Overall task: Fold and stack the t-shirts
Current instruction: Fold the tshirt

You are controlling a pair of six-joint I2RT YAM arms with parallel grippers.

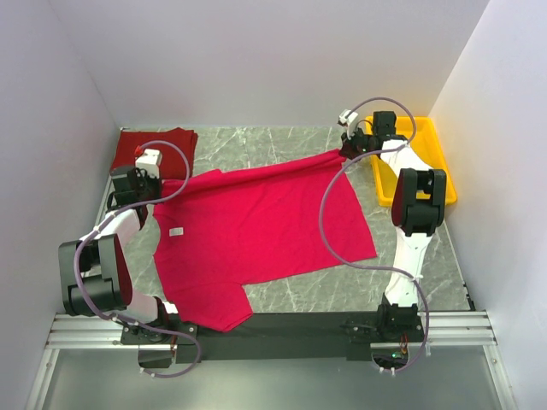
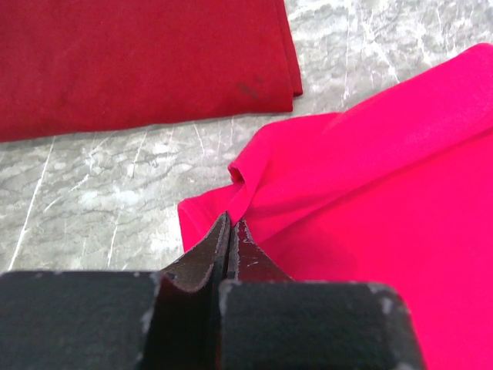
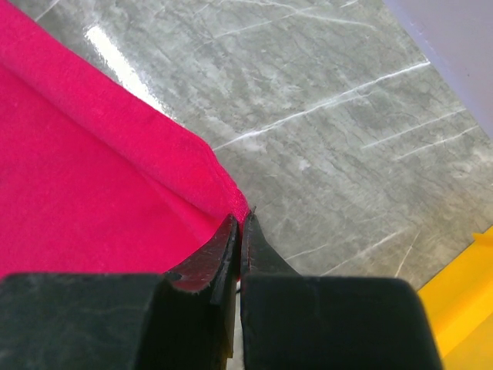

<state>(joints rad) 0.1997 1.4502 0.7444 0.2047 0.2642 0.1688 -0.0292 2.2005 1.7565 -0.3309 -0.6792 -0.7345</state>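
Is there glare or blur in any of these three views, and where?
Right wrist: a bright glare streak on the table beside the crimson shirt; the right gripper, close to the lens, is soft. Left wrist: no glare; left gripper equally soft, dark shirt sharper. Top: even light, no strong glare.

The spread t-shirt (image 1: 265, 218) lies across the table's (image 1: 282, 145) middle between my left hand (image 2: 231, 227) and right hand (image 3: 240, 220), the folded t-shirt (image 1: 154, 145) in the far left corner, the tray (image 1: 432, 145) in the far right corner.

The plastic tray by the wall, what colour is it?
Yellow. The rectangular plastic tray shows best in the top external view.
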